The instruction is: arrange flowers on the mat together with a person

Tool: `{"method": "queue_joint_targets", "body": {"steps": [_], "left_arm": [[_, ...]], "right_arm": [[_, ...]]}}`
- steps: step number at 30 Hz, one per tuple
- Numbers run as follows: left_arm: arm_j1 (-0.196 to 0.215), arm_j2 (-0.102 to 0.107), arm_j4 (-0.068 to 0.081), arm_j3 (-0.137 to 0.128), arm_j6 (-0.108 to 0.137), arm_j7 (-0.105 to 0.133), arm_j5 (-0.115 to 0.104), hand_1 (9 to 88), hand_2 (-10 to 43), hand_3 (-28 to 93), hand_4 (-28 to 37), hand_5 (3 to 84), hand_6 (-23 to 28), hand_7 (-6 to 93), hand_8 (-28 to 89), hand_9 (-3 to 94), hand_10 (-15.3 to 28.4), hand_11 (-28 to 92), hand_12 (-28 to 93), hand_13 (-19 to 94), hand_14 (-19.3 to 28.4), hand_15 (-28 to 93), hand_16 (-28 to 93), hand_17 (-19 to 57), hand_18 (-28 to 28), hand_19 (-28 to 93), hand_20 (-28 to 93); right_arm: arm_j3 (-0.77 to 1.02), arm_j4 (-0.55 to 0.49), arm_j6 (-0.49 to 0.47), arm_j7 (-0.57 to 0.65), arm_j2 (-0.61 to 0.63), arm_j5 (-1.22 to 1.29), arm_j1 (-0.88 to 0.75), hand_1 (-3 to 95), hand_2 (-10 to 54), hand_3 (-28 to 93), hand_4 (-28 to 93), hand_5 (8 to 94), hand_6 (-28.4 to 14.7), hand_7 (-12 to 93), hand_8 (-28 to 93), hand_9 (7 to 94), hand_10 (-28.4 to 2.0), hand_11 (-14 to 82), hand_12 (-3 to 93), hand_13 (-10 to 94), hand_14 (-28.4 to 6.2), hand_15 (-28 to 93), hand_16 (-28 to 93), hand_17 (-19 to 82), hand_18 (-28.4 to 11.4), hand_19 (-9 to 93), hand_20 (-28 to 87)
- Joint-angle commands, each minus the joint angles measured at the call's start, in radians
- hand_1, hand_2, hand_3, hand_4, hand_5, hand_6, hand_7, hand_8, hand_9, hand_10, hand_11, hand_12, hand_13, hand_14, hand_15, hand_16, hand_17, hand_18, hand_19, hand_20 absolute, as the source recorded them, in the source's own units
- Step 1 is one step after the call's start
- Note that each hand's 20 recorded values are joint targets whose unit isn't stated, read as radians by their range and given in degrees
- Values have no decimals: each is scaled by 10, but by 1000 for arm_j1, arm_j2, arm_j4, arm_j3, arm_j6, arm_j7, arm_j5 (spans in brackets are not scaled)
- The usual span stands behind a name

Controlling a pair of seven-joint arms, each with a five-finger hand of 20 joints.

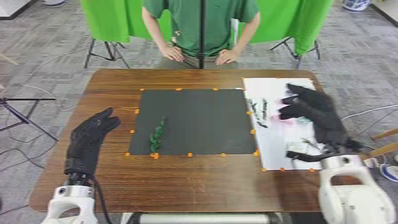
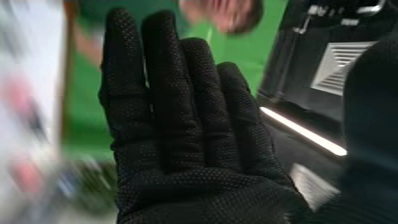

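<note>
My right hand is over the white sheet on the table's right side, fingers extended and holding nothing. In the right wrist view that hand has its fingers straight and side by side. Slim green stems lie on the sheet beside it, with a pink flower partly hidden by the hand. One green sprig lies lengthwise on the left part of the dark mat. Left of the mat, my left hand rests open above the wood.
Orange markers line the mat's edges on the brown table. Blurred pink shapes and greenery are in the right wrist view. Dark stands and green cloth are beyond the table.
</note>
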Motion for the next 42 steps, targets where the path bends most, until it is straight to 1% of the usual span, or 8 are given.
{"method": "queue_joint_targets", "body": {"steps": [1,2,4,7,11,15,33,42], "left_arm": [[19,1,-2,0,10,-4,0,325,-34,612,-154,462,41,169,-67,462,133,228,151,351,168,183,30,57,118,89,170],[17,2,-2,-1,8,-7,-1,324,-35,613,-153,462,42,168,-67,461,133,228,151,351,168,182,30,57,118,89,170],[12,6,-1,2,8,-7,0,324,-35,612,-153,462,41,168,-68,461,133,228,151,351,168,183,30,57,117,89,170],[7,11,-1,3,7,-10,0,324,-35,613,-153,462,41,168,-68,461,134,227,151,350,169,182,30,57,118,89,171],[13,16,-4,4,11,-10,-3,324,-36,614,-152,462,41,168,-67,461,134,227,151,350,169,182,30,57,117,89,170],[12,16,-4,8,-1,-13,4,324,-36,622,-143,462,41,169,-68,461,133,226,151,350,169,183,31,57,117,88,170],[18,21,-8,22,1,-19,2,326,-36,621,-140,460,41,167,-66,458,133,222,152,349,168,180,31,54,119,88,170],[14,17,-7,24,-6,-23,3,328,-36,619,-140,460,38,169,-67,457,134,222,152,348,167,180,32,53,120,89,169]], "right_arm": [[175,-82,-37,124,137,-398,-5,497,-95,287,-250,604,-60,133,-84,709,-161,199,198,777,-108,291,198,630,-108,480,437],[182,-83,-34,149,147,-400,-12,432,-95,475,-275,619,-57,138,-85,721,-158,203,198,790,-103,301,201,640,-100,521,407],[212,-96,-87,201,151,-441,-20,411,-95,590,-281,652,-46,146,-87,744,-150,209,198,816,-91,318,203,657,-87,560,394],[223,-97,-118,254,172,-591,-38,432,-95,604,-282,691,-32,160,-91,786,-141,217,200,851,-80,328,209,675,-76,602,379],[239,-106,-304,320,194,-697,-36,409,-95,662,-283,717,-25,163,-92,810,-138,214,198,869,-74,328,217,675,-73,632,349],[241,-81,-333,349,198,-727,-48,398,-95,695,-234,728,-21,163,-89,823,-134,209,198,883,-70,318,228,669,-67,681,275],[188,6,-349,408,201,-792,-42,414,-95,526,-283,780,-15,178,-84,873,-117,242,219,935,-54,352,261,688,-59,841,111],[179,37,-371,397,197,-808,-41,397,-95,593,-283,786,-14,180,-85,881,-116,244,221,937,-49,362,261,690,-58,861,88]]}}
